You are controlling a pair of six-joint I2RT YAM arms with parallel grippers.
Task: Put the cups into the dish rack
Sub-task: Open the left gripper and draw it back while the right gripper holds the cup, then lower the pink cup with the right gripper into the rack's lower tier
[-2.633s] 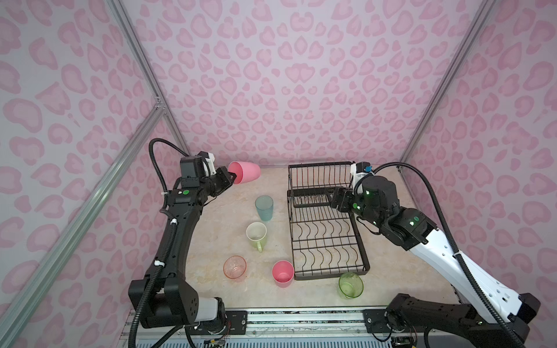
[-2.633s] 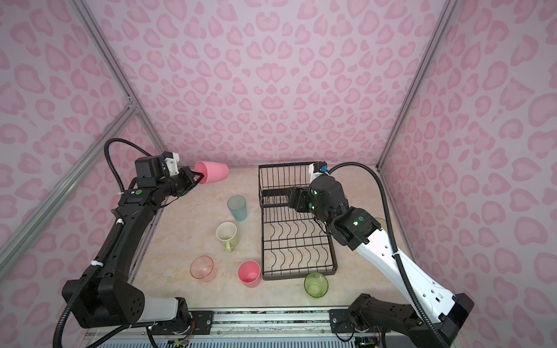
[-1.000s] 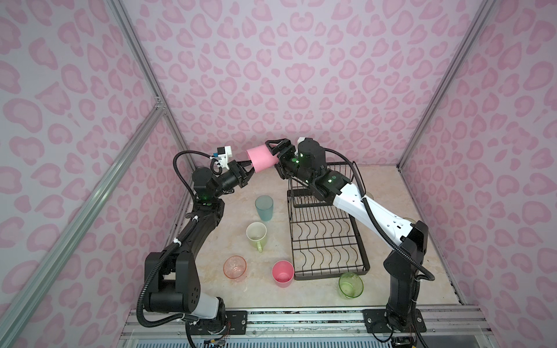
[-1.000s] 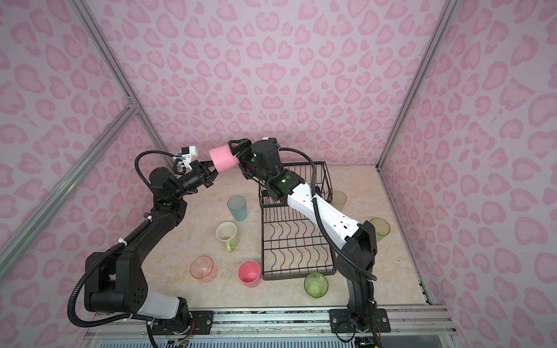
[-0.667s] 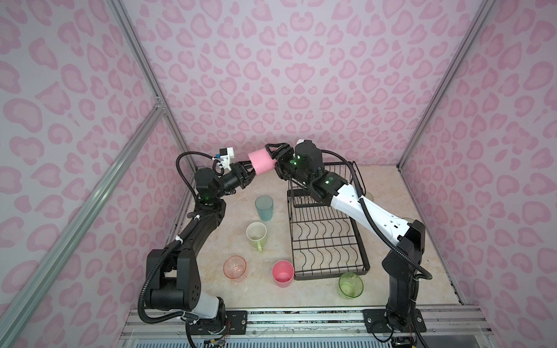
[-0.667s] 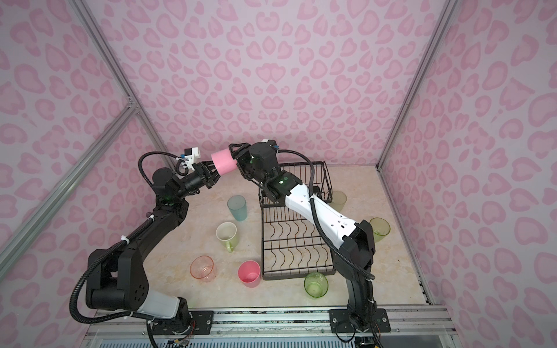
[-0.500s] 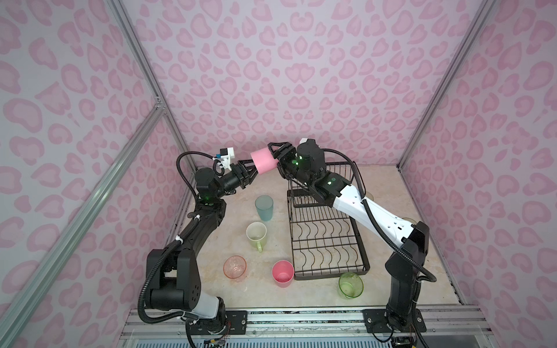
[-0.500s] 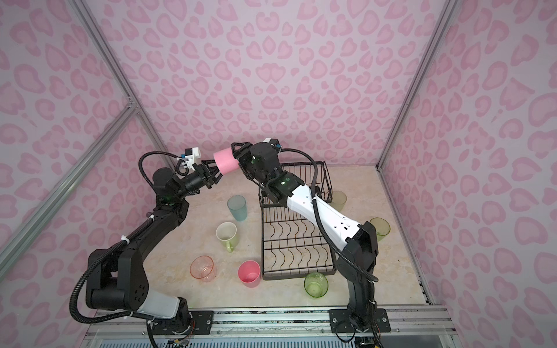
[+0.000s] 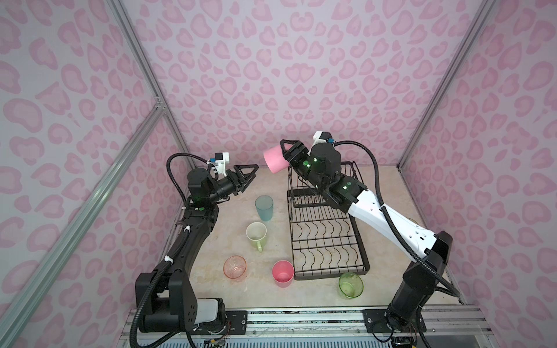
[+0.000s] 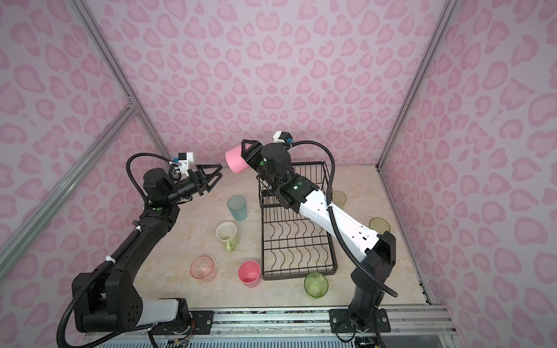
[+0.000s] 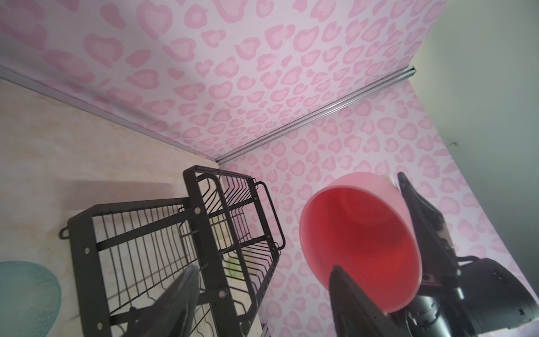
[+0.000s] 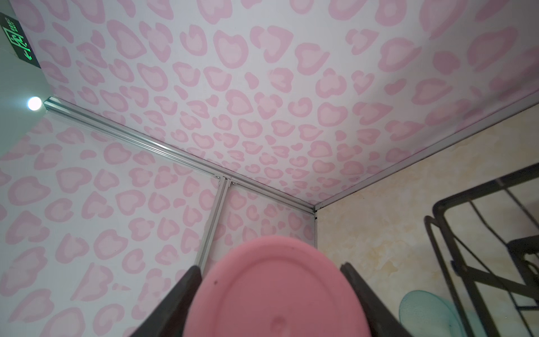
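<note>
Pink leopard-print walls with aluminium posts enclose a beige marbled tabletop.

Prob. lab booth, alu-framed walls

Beige marbled table carrying a rack and seven upright cups.
The black wire rack lies lengthwise, right of centre. To its left, apart from one another, stand a teal tumbler, mug, pink glass and pink tumbler. A green glass stands by the rack's near end. In a top view, a whitish tumbler and a second green glass stand to its right.
</note>
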